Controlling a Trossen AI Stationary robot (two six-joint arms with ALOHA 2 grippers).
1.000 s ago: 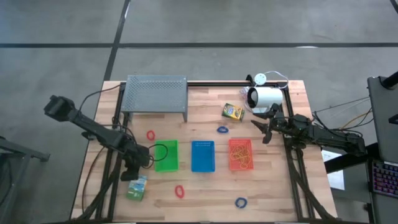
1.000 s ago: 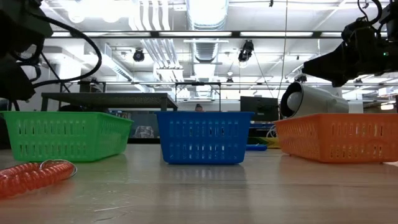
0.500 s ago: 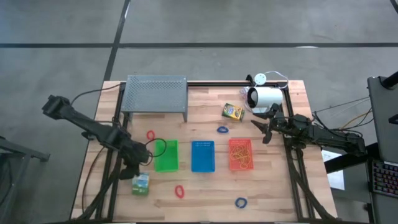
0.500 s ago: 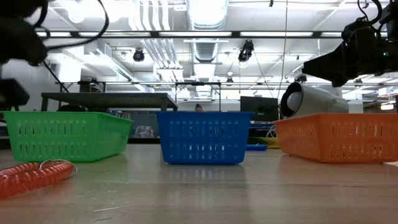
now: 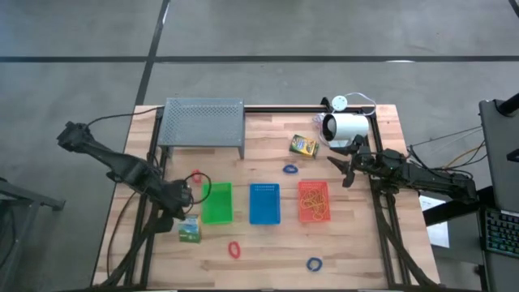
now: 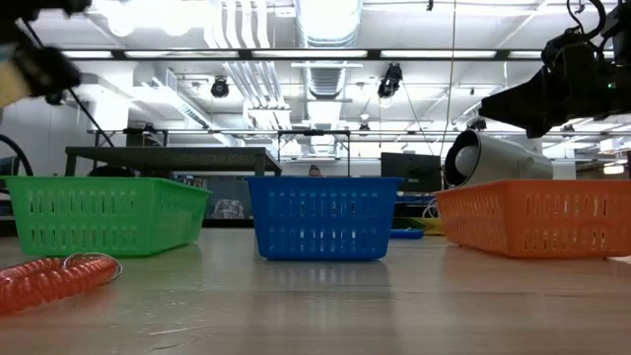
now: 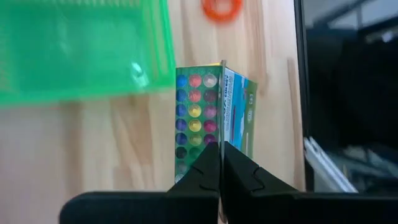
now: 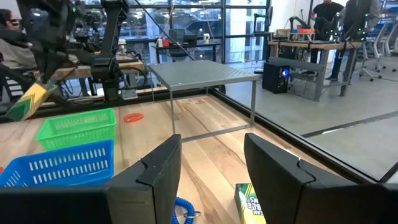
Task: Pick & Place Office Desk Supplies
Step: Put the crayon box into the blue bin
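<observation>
My left gripper [image 5: 183, 217] is shut on a yellow-green crayon box [image 5: 190, 231], just near-left of the green basket [image 5: 216, 203]. The box also shows in the left wrist view [image 7: 208, 112] and, raised in the air, in the right wrist view [image 8: 28, 99]. My right gripper [image 5: 345, 167] is open and empty at the right, beside a second crayon box [image 5: 303, 146] lying flat on the table. Red loops [image 5: 234, 250] [image 5: 196, 176] and blue loops [image 5: 290, 169] [image 5: 314, 264] lie on the wood. My left gripper pinches a thin edge of the crayon box [image 7: 222, 140] between its two shut fingers, coming from above and pointing down. The box hangs below the fingers, tilted and lifted clear of the table.
A blue basket [image 5: 264, 203] and an orange basket [image 5: 314, 201] with orange bands stand right of the green one. A grey perforated rack [image 5: 203, 122] stands at the far left and a white cylindrical device [image 5: 347, 126] at the far right. A red coil [image 6: 54, 279] lies near the front.
My left gripper has risen and gone toward the table's right and far side, closer to the green basket. It has carried the crayon box along, lifted clear of the table. My right arm has kept still.
</observation>
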